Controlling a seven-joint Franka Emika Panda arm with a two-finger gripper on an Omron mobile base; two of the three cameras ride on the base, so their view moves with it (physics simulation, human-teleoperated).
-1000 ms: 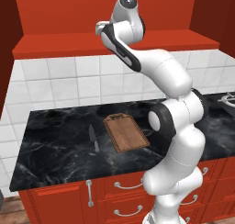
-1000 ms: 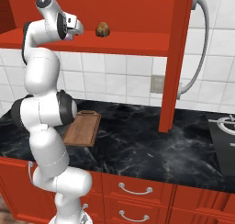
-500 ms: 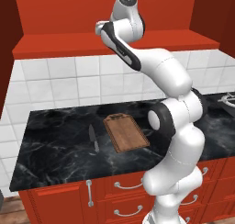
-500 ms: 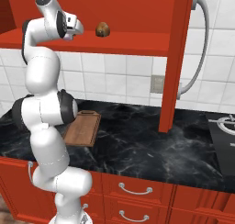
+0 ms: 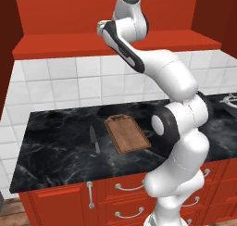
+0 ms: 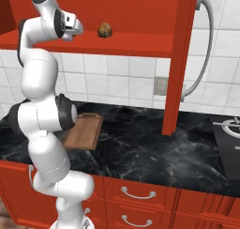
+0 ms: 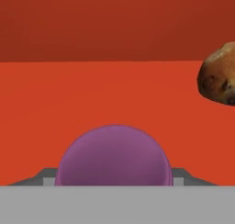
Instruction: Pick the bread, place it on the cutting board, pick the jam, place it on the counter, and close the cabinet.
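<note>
In the hand view the purple jam [image 7: 114,156] sits right between my finger tips [image 7: 46,175], which touch both its sides with no gap; my gripper [image 7: 114,178] is shut on it. The bread [image 7: 219,74], golden-brown, lies on the red shelf just to the right. From the right base view my hand [image 6: 74,28] reaches into the open cabinet [image 6: 140,17] at shelf height, left of the bread [image 6: 104,30]. The cutting board [image 5: 127,133] [image 6: 84,131] lies bare on the black counter [image 5: 55,141] [image 6: 140,148] below.
A grey knife [image 5: 94,140] lies left of the board. The open cabinet door [image 6: 180,59] hangs edge-on to the right of the shelf, reaching down towards the counter. A stove burner [image 6: 229,127] is at the far right. Red drawers [image 6: 136,195] run below.
</note>
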